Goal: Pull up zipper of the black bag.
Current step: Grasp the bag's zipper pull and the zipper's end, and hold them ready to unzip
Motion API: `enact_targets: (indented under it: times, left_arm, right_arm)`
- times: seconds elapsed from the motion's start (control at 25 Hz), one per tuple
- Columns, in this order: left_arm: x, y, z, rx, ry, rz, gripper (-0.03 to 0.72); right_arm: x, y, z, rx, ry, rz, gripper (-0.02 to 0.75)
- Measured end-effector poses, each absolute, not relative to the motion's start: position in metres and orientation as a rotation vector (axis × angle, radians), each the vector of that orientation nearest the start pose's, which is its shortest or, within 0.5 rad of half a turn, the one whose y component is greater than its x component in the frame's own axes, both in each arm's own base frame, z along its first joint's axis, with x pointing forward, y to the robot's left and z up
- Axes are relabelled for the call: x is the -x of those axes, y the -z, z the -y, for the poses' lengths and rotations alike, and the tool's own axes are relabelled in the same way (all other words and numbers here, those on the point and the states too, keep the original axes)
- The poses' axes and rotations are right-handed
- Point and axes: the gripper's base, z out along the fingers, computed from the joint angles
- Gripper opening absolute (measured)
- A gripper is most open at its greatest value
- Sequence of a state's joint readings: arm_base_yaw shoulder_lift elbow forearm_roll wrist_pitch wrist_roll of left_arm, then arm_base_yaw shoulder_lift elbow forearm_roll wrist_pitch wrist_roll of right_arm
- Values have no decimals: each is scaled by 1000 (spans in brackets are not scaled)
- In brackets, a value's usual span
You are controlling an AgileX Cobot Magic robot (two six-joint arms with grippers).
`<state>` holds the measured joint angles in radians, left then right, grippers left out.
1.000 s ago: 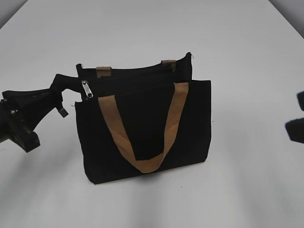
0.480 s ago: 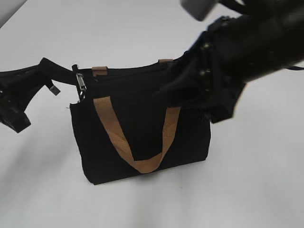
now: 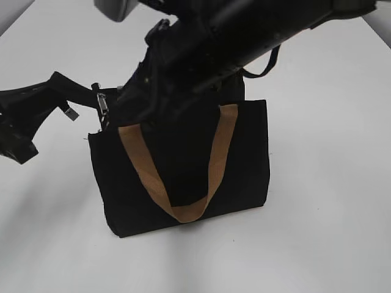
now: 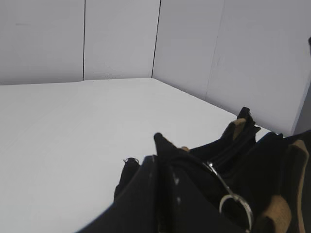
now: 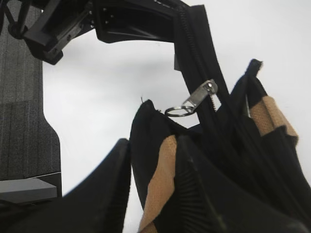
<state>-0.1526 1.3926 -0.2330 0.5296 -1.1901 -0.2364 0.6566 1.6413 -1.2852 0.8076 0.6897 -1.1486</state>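
The black bag [image 3: 183, 171] stands upright on the white table, with a tan handle [image 3: 143, 162] on its front. The zipper [image 3: 102, 104], a silver pull tab with a ring, sits at the top left end of the zip track. My left gripper [image 3: 54, 88] is shut on the black zip tail at that end and holds it out to the left; it also shows in the left wrist view [image 4: 158, 160]. My right gripper [image 3: 137, 104] reaches across the bag's top, partly open. In the right wrist view its fingers [image 5: 153, 145] straddle the bag's front corner below the zipper [image 5: 199, 96].
The white table [image 3: 330, 232] surrounds the bag. My right arm [image 3: 244, 30] crosses above the bag and hides its rear edge and back handle. White wall panels [image 4: 121, 39] stand behind the table in the left wrist view.
My right arm has swung in from the right edge, across the top of the bag, to its left end near the zipper. The left gripper has kept its hold; the bag shifted slightly left.
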Motion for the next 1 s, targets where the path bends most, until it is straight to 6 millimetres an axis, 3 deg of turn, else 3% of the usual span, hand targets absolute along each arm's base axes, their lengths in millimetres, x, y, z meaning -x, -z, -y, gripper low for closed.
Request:
enact_targets:
  times: [0.24,1.0]
  left_arm:
    - [-204,-211,77,-468,573,-1442,4]
    - [-215,-226,84,-497,666,-1400,4]
  right_arm:
    - [-272,-281,-269,1375,-673,-1892,251]
    - [-282,-276,-275,1220,-713,-1942,251]
